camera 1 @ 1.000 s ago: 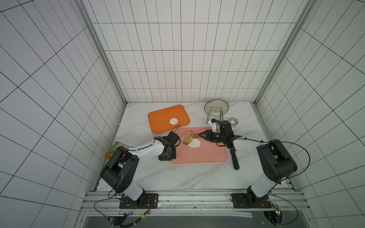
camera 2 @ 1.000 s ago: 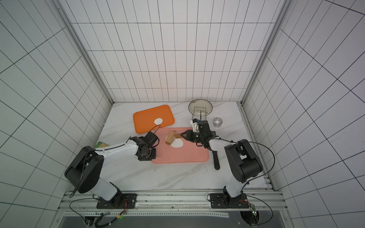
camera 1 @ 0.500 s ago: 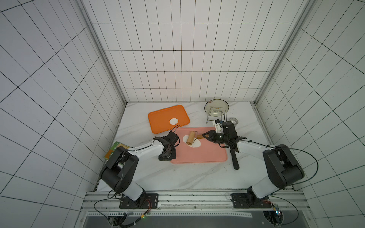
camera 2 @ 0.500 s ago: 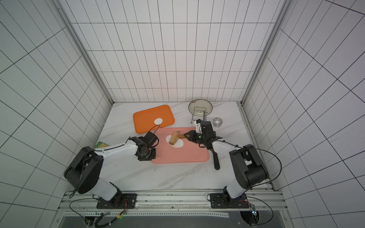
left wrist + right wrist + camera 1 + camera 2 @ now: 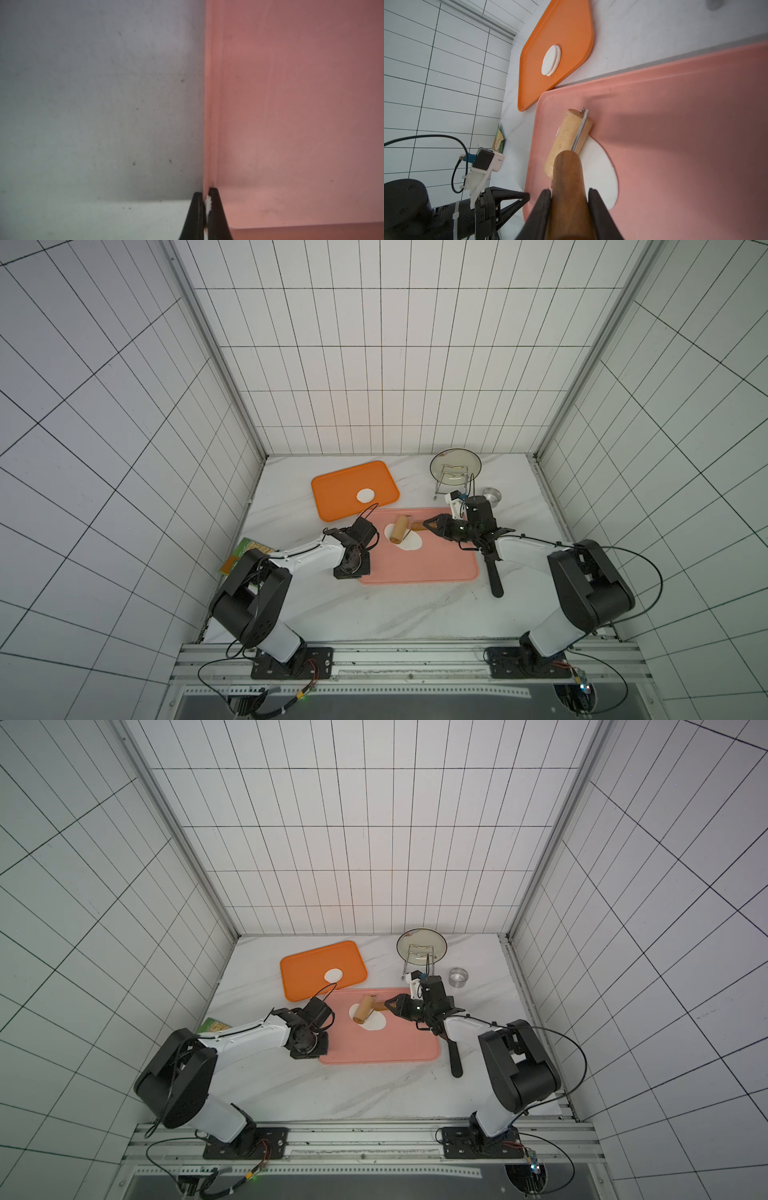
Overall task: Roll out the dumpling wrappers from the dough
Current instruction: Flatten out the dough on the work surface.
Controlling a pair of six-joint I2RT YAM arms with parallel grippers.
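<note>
Dough [image 5: 412,546] lay flattened on the pink board [image 5: 415,572], in its far-left part: an irregular oval with the roller on top. Nearest the bases was the marble counter [image 5: 395,614]. A black-handled tool [image 5: 494,576] lay on it just right of the board, partly under the right arm. A green packet [image 5: 245,553] sat by the left wall, half hidden by the left arm. Left claw [image 5: 205,192] was closed on the board's left rim near the front corner, one finger on the counter side and one inside. Right claw [image 5: 569,190] was clamped on the dark wooden handle of the roller [image 5: 569,135], reaching in from the right. The pale barrel sat across the dough, with white showing on both sides in both top views. Beyond the board was the orange tray [image 5: 340,493], its near corner right at the board's far edge; contact unclear. On its right part sat the dumpling wrappers [image 5: 550,59], two round discs stacked slightly offset. Further right, a small steel ring [image 5: 492,494] sat on the counter. Behind it a round dish [image 5: 455,464] stood in a wire rack [image 5: 451,485] near the back wall.
</note>
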